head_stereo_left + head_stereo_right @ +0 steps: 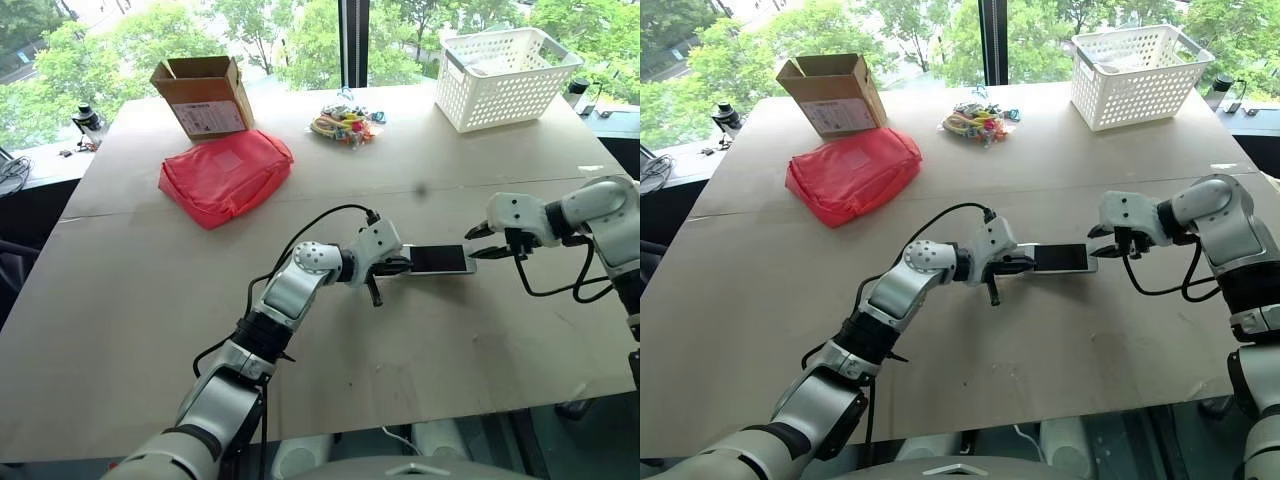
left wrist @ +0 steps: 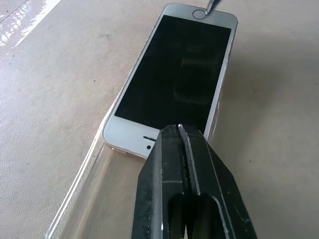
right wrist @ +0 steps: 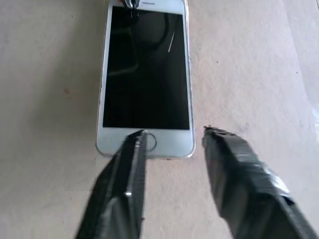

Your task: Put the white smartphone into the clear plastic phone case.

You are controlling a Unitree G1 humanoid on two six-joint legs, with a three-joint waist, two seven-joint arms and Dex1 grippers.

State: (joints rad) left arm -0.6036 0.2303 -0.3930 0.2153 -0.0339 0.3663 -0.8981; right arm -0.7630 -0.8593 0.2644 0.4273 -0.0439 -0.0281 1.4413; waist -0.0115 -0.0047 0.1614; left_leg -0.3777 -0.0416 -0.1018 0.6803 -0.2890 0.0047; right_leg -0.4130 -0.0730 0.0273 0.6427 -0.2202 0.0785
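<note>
Hard to read first: the clear plastic phone case [image 2: 82, 199] is nearly invisible from the head cameras. It shows up in the left wrist view as a see-through shell with a low raised edge, running under the earpiece end of the phone and off the frame edge. Can't tell how much of the phone is seated in it; the earpiece end looks to sit over the case floor, not snapped in. Far end of the case is hidden under the phone.

1 white smartphone [image 1: 438, 259], screen up, flat on the table [image 1: 330, 350] near centre, between the 2 grippers.

Left gripper [image 1: 398, 264]: fingers pressed together, tips at the phone's earpiece end, over the case. Whether they pinch the case rim or just rest on it, can't tell; the fingers block the contact point.

Right gripper [image 3: 172, 137]: fingers apart with a gap, at the home-button end. 1 fingertip [image 3: 133, 142] overlaps the home button, the other sits off the phone's corner over bare table. Nothing between them.

Rest of the table, well apart from the phone: 1 red pouch [image 1: 225, 175], 1 open cardboard box [image 1: 203, 95], 1 white basket [image 1: 505, 75] with contents not readable, 1 pile of small colourful items [image 1: 345, 124] too small to count.
</note>
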